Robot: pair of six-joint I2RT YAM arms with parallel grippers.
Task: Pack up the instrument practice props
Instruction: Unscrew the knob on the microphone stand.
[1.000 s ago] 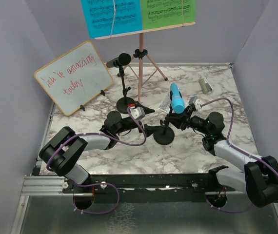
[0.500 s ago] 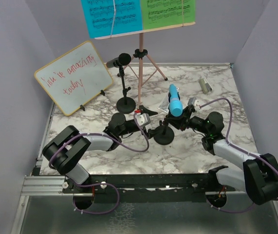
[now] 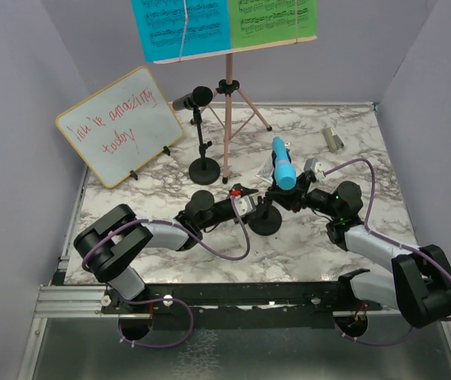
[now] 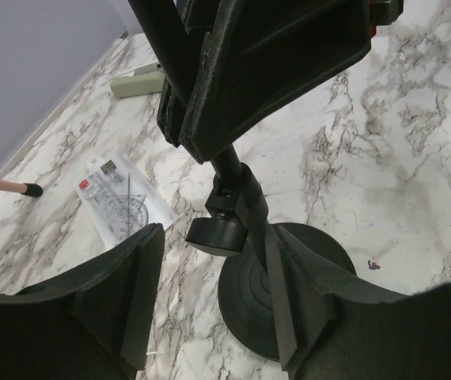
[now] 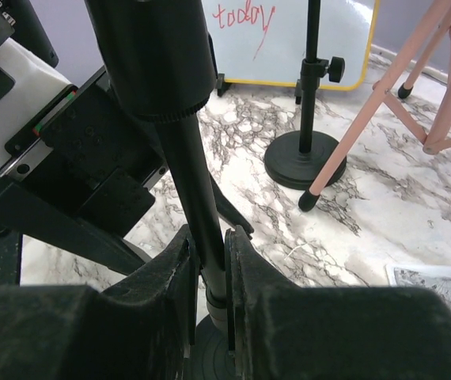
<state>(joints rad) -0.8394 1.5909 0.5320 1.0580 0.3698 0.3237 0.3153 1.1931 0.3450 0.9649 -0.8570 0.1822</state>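
**Securing the near microphone stand with a second grip**

Work on the marble table (image 3: 170,237). Leave the pink music stand (image 3: 227,119), with its blue sheet (image 3: 180,28) and green sheet (image 3: 273,17), upright at the back for a later step.

Locate the near microphone stand (image 3: 265,223) at mid-table, base flat on the marble, with the blue microphone (image 3: 282,166) clipped at the top and tilted.

Keep the right gripper (image 5: 210,269) clamped on the upper pole, fingers tight against it with no gap.

Bring the left gripper (image 3: 247,204) in low, jaws apart, with one finger on either side of the lower pole and above the base.
- Centre the pole between the fingers before closing.
- Avoid catching the adjustment knob (image 4: 216,233) projecting toward the left finger; expect a twist of the stand if pinched.
- Close slowly and watch the base for tipping or sliding.
- Hold the upper grip firm to prevent the microphone swinging.

Changes against the view one second back:
- Left arm moved only slightly, already beside the near microphone stand.
- Left jaws narrowed, yet apparently short of contact with the pole.
- Blue microphone shifted slightly leftward.
- Right grip, far microphone stand (image 3: 204,168) and black microphone (image 3: 194,98) unchanged.
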